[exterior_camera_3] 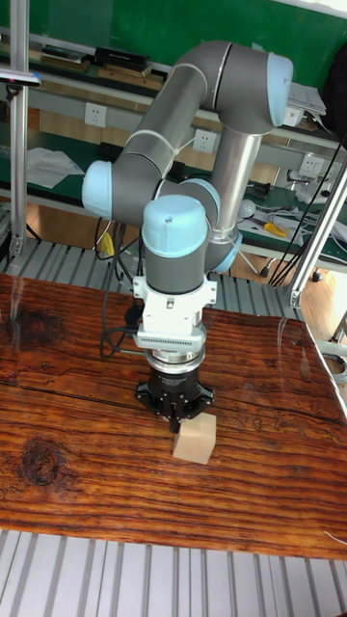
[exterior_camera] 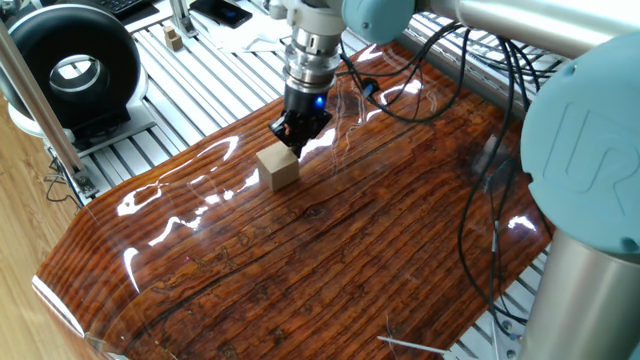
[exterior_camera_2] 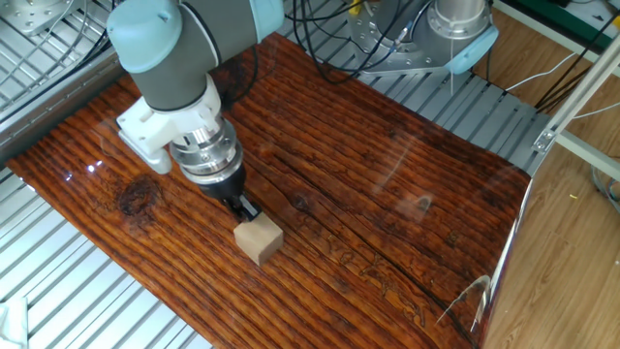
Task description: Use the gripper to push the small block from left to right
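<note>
The small block (exterior_camera: pixel 278 168) (exterior_camera_2: pixel 258 237) (exterior_camera_3: pixel 194 442), a plain tan wooden cube, rests flat on the glossy dark wooden table (exterior_camera: pixel 330 250). My gripper (exterior_camera: pixel 292 138) (exterior_camera_2: pixel 244 207) (exterior_camera_3: pixel 174 418) points straight down with its black fingers shut together. Its tips touch the block's far side in one fixed view and press the block's upper left edge in the other fixed view. Nothing is held between the fingers. The blue wrist light glows just above them.
A black ring-shaped device (exterior_camera: pixel 70 70) and a tiny tan block (exterior_camera: pixel 173 38) sit on the slatted metal bench beyond the table's left end. Black cables (exterior_camera: pixel 470 120) drape over the table's far right. The arm's base (exterior_camera: pixel 590 200) stands at the right.
</note>
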Robot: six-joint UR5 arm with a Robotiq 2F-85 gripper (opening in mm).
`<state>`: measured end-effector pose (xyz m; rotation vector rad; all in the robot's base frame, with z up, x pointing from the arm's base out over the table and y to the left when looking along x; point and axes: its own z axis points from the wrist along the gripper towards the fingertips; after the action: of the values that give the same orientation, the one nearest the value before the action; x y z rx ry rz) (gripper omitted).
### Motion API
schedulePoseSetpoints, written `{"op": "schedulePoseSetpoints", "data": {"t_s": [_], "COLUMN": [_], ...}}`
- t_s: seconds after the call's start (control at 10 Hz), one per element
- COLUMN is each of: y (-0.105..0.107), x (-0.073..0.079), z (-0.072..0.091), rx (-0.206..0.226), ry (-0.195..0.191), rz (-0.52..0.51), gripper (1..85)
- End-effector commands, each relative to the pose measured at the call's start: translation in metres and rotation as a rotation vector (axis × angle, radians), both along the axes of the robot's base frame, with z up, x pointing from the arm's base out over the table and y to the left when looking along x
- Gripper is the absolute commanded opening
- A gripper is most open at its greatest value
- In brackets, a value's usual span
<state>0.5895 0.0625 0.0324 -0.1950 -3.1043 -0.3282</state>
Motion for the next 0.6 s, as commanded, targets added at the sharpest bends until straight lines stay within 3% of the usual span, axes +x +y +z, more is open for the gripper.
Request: {"op": "schedulePoseSetpoints", "data": {"t_s": [0.0,0.1,0.5], "y": [0.020,0.027,0.045], "x": [0.002,0.002,0.005], "z": [0.002,0.004,0.001], "rx": [0.027,0.045,0.050], "ry": [-0.004,-0.005,-0.015], "rz": [-0.018,-0.019,-0.035], "gripper": [1.0,1.0,1.0]}}
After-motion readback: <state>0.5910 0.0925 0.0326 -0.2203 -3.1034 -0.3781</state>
